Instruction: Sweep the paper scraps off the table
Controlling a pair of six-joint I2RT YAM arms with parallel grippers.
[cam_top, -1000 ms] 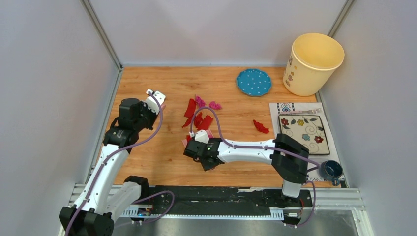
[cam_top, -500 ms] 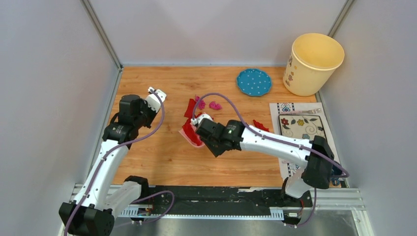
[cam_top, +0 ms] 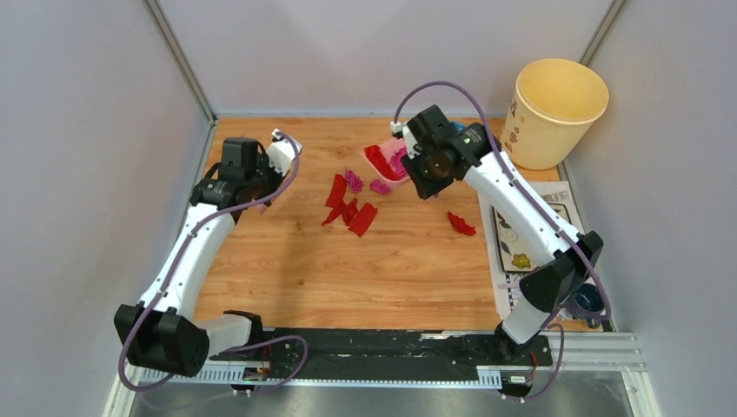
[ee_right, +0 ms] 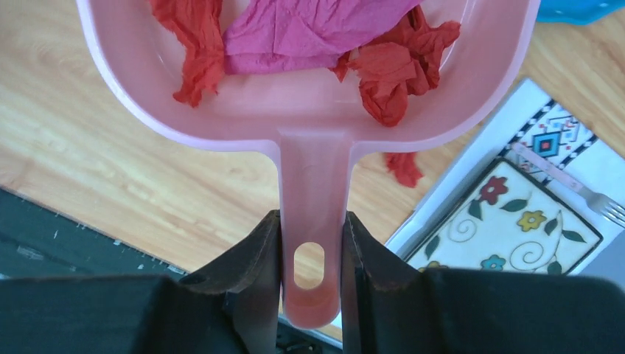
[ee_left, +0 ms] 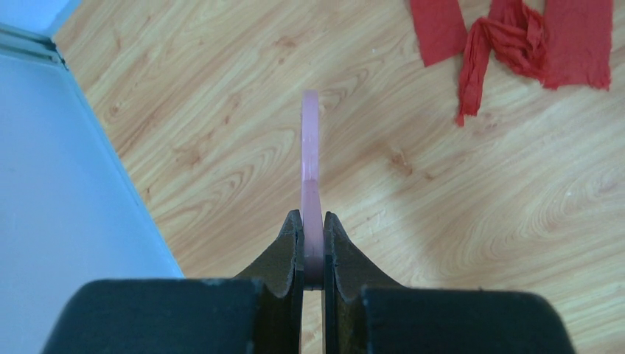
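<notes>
From above, the right gripper (cam_top: 415, 165) holds a pink dustpan (cam_top: 383, 162) over the far side of the table (cam_top: 287, 269), near the yellow bucket (cam_top: 556, 109). More paper scraps (cam_top: 349, 205) lie loose on the wood mid-table, with a single one beside the placemat (cam_top: 499, 269). The left wrist view shows the left gripper (ee_left: 312, 247) pinched narrow on a thin pink handle (ee_left: 310, 162), with red scraps on the wood off to the upper right. In the right wrist view the fingers (ee_right: 254, 258) are clamped on the dustpan's handle, with red and magenta bits heaped in the pan.
</notes>
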